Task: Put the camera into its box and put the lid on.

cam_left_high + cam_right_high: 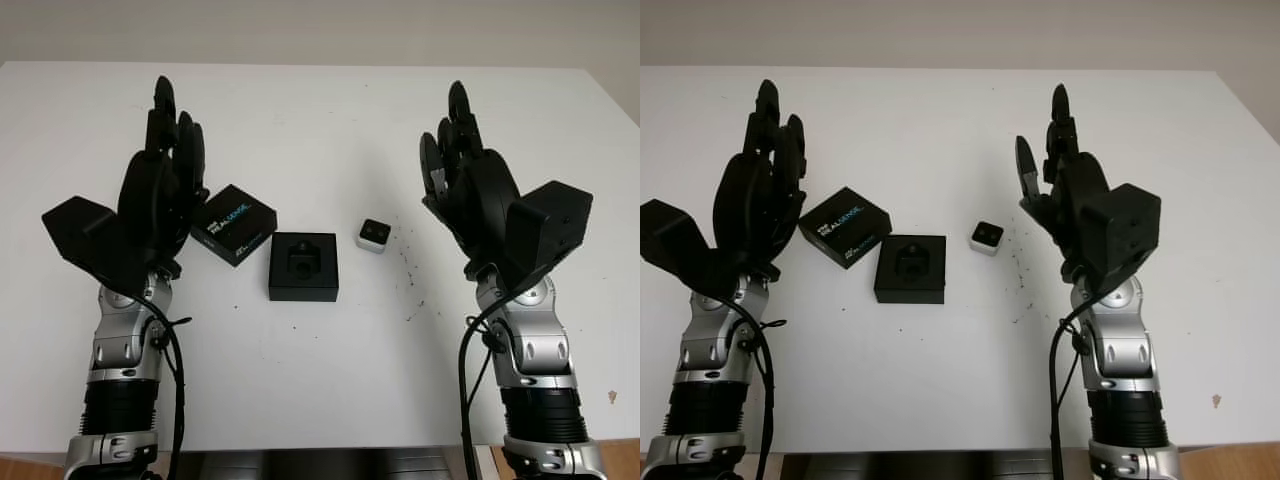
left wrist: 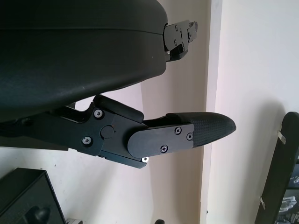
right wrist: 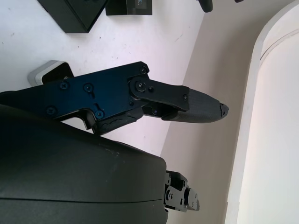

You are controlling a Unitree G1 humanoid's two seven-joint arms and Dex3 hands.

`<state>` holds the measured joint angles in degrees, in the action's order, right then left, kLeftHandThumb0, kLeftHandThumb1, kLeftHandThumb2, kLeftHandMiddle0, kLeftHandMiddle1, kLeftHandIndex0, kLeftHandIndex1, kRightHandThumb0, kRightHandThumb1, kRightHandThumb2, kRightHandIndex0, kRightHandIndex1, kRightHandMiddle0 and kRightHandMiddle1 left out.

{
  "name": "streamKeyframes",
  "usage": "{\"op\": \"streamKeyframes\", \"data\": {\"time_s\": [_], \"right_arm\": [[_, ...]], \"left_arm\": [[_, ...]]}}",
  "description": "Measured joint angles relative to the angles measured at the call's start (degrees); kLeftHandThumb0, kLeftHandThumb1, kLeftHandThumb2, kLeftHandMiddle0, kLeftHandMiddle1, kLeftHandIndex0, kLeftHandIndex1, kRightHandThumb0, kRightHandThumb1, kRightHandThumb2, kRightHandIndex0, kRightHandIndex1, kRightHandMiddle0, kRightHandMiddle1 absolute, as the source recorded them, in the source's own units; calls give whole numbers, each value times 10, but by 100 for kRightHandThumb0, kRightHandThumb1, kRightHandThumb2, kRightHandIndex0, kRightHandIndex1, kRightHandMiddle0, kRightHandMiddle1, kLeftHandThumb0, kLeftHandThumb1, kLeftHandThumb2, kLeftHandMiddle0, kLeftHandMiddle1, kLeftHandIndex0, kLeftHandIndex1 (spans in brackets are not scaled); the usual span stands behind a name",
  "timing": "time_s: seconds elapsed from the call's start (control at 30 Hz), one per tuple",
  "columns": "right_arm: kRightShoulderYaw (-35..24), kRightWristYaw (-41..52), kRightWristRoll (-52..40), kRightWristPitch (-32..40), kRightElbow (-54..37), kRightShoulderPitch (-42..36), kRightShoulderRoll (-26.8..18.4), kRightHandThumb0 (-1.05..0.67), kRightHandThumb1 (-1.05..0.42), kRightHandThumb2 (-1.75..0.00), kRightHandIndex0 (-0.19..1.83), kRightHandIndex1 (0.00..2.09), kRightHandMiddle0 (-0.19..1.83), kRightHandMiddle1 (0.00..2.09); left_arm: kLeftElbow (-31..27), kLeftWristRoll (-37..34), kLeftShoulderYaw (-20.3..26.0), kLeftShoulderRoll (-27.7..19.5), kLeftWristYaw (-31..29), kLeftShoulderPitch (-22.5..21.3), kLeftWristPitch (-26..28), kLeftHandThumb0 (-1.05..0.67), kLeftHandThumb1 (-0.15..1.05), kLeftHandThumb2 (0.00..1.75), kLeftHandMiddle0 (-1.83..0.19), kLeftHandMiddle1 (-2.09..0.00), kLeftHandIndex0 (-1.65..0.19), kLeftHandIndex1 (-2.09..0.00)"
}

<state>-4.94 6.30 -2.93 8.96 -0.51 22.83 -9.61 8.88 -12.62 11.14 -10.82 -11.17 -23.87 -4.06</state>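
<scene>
Camera (image 1: 373,235) is small w/ little to grip, so I could knock it sideways off the white surface (image 1: 320,370) or drop it crooked into the box (image 1: 304,266) just beside it. Lid (image 1: 233,224) lies by the box's other side, near my left hand (image 1: 160,190). Both hands raised, fingers open, holding nothing; right hand (image 1: 470,185) is nearer the camera.

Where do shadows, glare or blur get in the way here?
Eye views: even light, soft shadows, no glare; the box, lid and camera read clearly. Left wrist view: the left hand is a dark mass. Right wrist view: the right hand likewise.
</scene>
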Motion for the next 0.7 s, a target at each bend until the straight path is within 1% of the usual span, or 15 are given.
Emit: {"op": "streamKeyframes", "data": {"time_s": [0.17, 0.33, 0.4, 0.43, 0.47, 0.57, 0.63, 0.7], "right_arm": [[2, 7, -2, 0, 0, 0, 0, -69, -105, -56, -19, 0, -19, 0], [16, 10, 19, 13, 2, 1, -5, -74, -105, -53, -16, 3, -16, 4], [21, 5, 32, 12, 2, 1, -6, -72, -105, -41, -8, 7, -7, 8], [23, 0, 42, 9, 2, 1, -7, -69, -105, -32, -3, 9, -2, 10], [25, -7, 57, 1, 2, 0, -11, -65, -103, -19, 7, 14, 6, 14], [49, -34, 145, -21, 2, 0, -46, -64, -96, -6, 24, 21, 19, 21], [68, -38, 203, -18, 2, 2, -76, -64, -93, -5, 26, 21, 22, 22], [84, -29, 242, -9, 4, 6, -100, -66, -92, -5, 23, 18, 21, 19]], "left_arm": [[7, 5, -3, 0, 0, 0, -2, -74, 105, 55, 19, 0, 19, 0], [11, 4, -3, 3, 0, 0, -2, -75, 105, 54, 19, 0, 19, 0], [13, 4, -3, 5, 0, 0, -3, -76, 105, 53, 19, 0, 19, 0], [13, 5, -3, 6, 0, 0, -4, -76, 105, 53, 19, 0, 19, 0], [13, 5, -4, 6, 1, 0, -5, -77, 105, 53, 19, 0, 19, 0], [13, 5, -5, 6, -1, 0, -7, -78, 105, 53, 19, 0, 19, 0], [13, 7, -7, 5, -2, 0, -10, -78, 105, 53, 19, 0, 19, 0], [13, 7, -8, 5, -2, 0, -10, -78, 105, 54, 19, 0, 19, 0]]}}
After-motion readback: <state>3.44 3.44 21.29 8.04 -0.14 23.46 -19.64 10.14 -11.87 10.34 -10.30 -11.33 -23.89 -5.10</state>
